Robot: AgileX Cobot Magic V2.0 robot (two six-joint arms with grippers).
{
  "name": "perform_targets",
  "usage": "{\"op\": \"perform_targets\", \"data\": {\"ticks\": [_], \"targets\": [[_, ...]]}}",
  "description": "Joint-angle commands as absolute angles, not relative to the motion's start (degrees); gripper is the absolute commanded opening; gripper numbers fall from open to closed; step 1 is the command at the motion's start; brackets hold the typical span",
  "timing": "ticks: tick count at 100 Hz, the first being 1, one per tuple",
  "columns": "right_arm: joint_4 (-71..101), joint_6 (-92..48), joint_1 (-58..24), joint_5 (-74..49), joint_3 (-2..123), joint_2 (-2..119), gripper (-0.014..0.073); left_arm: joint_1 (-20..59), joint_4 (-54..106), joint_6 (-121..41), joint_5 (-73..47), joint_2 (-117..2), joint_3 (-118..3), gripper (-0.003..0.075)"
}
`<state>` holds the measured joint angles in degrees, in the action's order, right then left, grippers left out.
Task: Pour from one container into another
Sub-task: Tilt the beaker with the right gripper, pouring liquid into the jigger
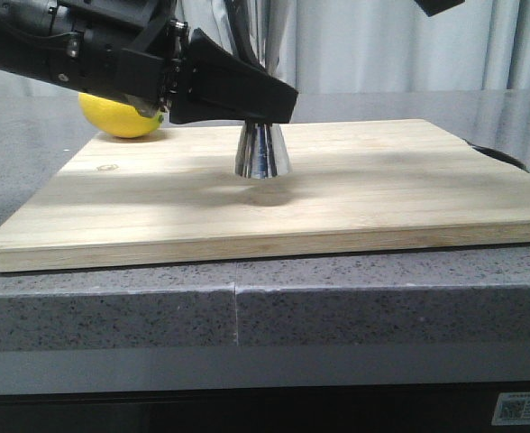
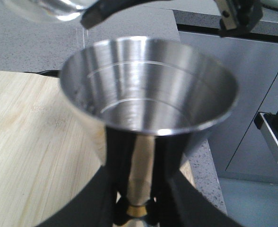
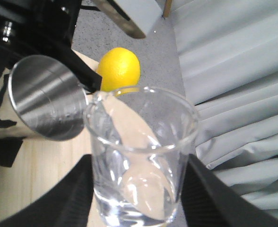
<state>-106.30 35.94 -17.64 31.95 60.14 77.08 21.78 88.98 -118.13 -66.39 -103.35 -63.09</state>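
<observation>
The steel jigger (image 1: 262,153) is held a little above the wooden board (image 1: 382,207), and its wide upper cup (image 2: 148,85) fills the left wrist view. My left gripper (image 1: 263,106) is shut on its narrow waist, at the gold band (image 2: 138,209). The clear glass beaker (image 3: 141,151) sits between the black fingers of my right gripper (image 3: 140,170), which is shut on it. It is held up beside and above the jigger (image 3: 47,104), with its glass rim (image 2: 49,10) just past the cup's edge. The front view hides the beaker.
A yellow lemon (image 1: 121,117) lies at the board's back left corner, behind the left arm. The board rests on a grey speckled counter (image 1: 337,307). A dark object (image 1: 499,155) pokes out at the board's right end. Pale curtains (image 3: 233,71) hang behind.
</observation>
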Motion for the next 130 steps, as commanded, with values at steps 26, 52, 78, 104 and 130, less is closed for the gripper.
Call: {"op": "perform_targets", "data": {"ticks": [26, 52, 78, 104, 130], "targets": [[-106.5, 34.5, -17.6, 30.6, 62.3, 75.5, 0.0183, 22.3, 92.9, -117.5, -72.1, -100.2, -64.9, -0.0012], [-106.5, 33.4, -17.6, 31.0, 62.5, 75.5, 0.0182, 22.3, 92.9, -117.5, -72.1, -100.2, -64.9, -0.0012], [-106.5, 32.0, -17.6, 31.2, 62.5, 75.5, 0.0182, 22.3, 92.9, -117.5, -72.1, -100.2, -64.9, -0.0012], [-106.5, 30.8, -17.6, 31.3, 62.5, 75.5, 0.0182, 22.3, 92.9, -117.5, -72.0, -100.2, -64.9, -0.0012], [-106.5, 29.1, -17.6, 31.4, 62.5, 75.5, 0.0182, 22.3, 92.9, -117.5, -72.0, -100.2, -64.9, -0.0012]]}}
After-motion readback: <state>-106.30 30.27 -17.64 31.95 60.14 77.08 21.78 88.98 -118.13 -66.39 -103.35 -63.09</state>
